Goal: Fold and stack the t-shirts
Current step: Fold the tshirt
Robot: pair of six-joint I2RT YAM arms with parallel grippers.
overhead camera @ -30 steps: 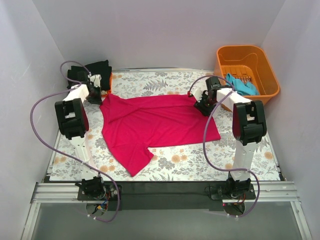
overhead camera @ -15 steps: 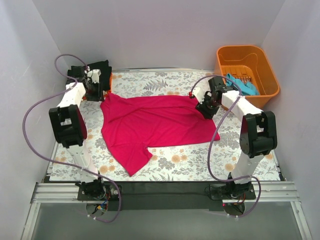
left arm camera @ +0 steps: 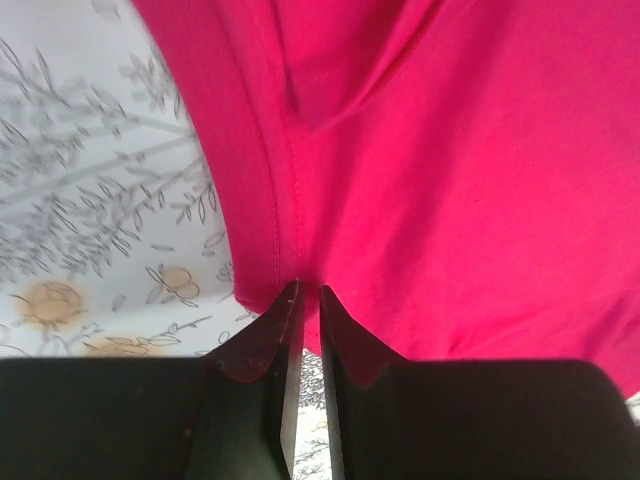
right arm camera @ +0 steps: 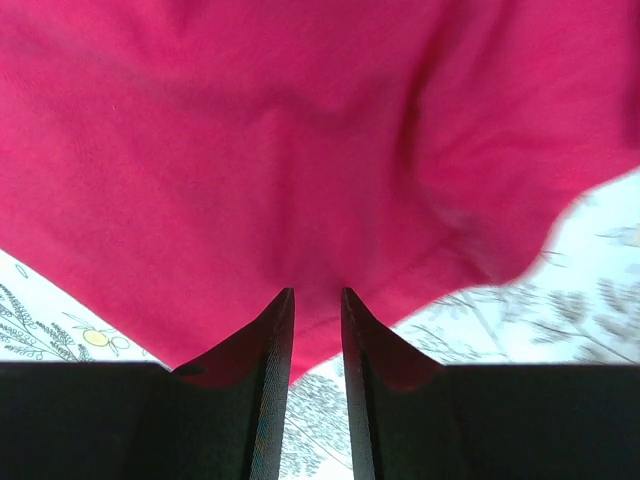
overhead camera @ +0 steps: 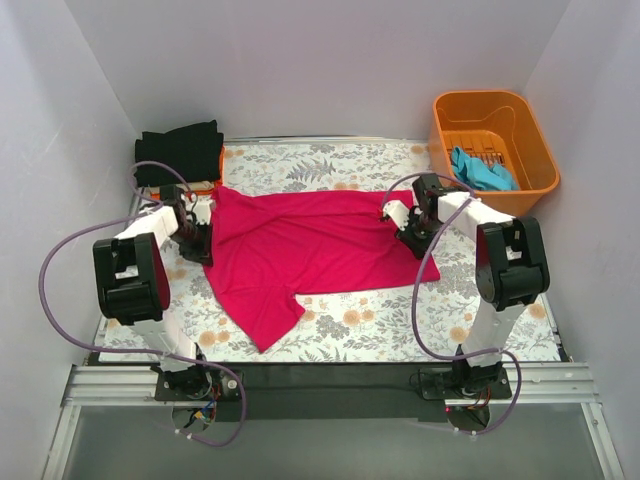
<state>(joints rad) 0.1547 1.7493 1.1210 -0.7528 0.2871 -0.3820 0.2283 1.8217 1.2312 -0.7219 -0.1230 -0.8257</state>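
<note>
Ok, pink shirt (overhead camera: 310,250) is lying spread across the middle of the table (overhead camera: 400,312), wrinkled, w/ one sleeve pointing toward the near edge. Both arms are low, one at each side of it.

Left gripper (overhead camera: 197,243) is at the shirt's left edge. On the wrist cam its fingers (left arm camera: 268,335) are almost together, only a thin slit btwn them, and the hemmed edge of the pink cloth runs right into the tips. I read that as shut but not pinched on the hem.

Right gripper (overhead camera: 408,236) is at the shirt's right side, toward the near corner. On its wrist cam the fingers (right arm camera: 262,345) sit a bit wider than the left pair, w/ the pink cloth under the tips and floral table showing through the gap lower down. Doesn't look clamped on the cloth. The right part of that view is smeared, so no detail there.

Other stuff: folded black shirt (overhead camera: 180,152) sits in the far left corner, just beyond the pink one. Teal shirt (overhead camera: 480,170) is bunched inside the orange basket (overhead camera: 543,150) at far right, well apart from the pink shirt.
</note>
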